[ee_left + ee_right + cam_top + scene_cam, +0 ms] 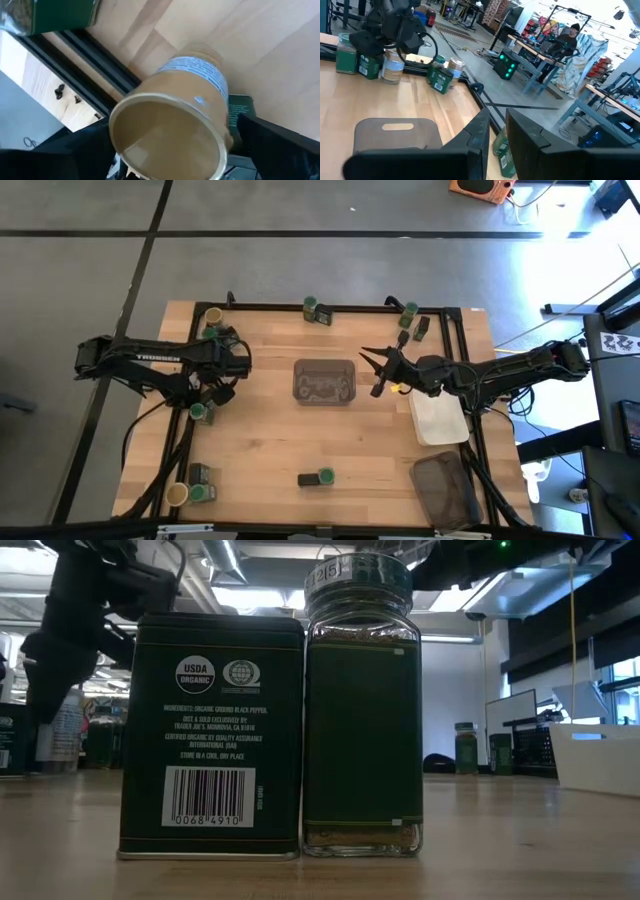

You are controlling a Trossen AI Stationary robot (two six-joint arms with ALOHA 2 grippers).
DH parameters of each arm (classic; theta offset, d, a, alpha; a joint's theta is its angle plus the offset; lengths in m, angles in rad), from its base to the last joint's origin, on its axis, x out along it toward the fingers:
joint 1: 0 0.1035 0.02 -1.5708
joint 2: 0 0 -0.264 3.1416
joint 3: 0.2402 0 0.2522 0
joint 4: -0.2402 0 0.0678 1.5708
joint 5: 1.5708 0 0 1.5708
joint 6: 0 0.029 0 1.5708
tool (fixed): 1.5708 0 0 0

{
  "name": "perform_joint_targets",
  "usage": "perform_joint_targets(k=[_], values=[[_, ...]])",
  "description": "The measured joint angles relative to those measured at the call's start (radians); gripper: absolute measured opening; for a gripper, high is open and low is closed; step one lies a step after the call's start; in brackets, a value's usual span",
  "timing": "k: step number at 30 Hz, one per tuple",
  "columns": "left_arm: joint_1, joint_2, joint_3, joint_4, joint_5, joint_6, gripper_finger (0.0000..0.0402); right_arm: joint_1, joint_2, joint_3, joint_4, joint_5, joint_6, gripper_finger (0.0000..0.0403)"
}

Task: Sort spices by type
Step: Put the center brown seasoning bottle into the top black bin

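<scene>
My left gripper [213, 387] hangs open over the table's left side, pointing steeply down. A tan-lidded spice jar with a blue and white label [172, 135] stands between its fingers [272, 145], with no contact showing. The same jar [393, 68] shows under the arm in the right wrist view. My right gripper [372, 372] hovers slightly open and level, right of the centre tray, holding nothing. Other spices stand about: a green-lidded jar [198, 412] close by, and a dark tin [210, 735] beside a green-lidded jar [362, 705] at the near edge.
A grey tray [323, 382] lies at the table's middle, a white tray [440, 420] and a dark tray [447, 490] at the right. More jars and tins stand at the far edge [316, 309], the far right [412, 318] and the near left corner [192, 487]. A black frame rail [95, 70] runs beside the jar.
</scene>
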Motion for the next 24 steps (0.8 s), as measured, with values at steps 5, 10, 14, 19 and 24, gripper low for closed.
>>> perform_joint_targets(k=[5, 10, 14, 19, 24], values=[[0.002, -0.001, 0.001, 0.016, 0.008, 0.043, 0.0326, 0.000, 0.000, 0.000, -0.001, 0.000, 0.000, 0.0065], [0.001, -0.002, 0.006, 0.027, 0.020, 0.071, 0.0279, 0.000, 0.000, 0.000, -0.001, 0.000, 0.000, 0.0065], [0.002, 0.000, 0.023, 0.030, 0.003, 0.080, 0.0277, 0.000, 0.000, 0.000, -0.001, 0.000, 0.000, 0.0065], [0.002, 0.000, 0.056, 0.029, 0.003, 0.092, 0.0278, 0.000, 0.000, 0.000, -0.001, 0.000, 0.000, 0.0065], [0.001, 0.000, 0.107, 0.024, 0.003, 0.100, 0.0278, 0.000, 0.000, 0.000, 0.000, 0.000, 0.000, 0.0065]])
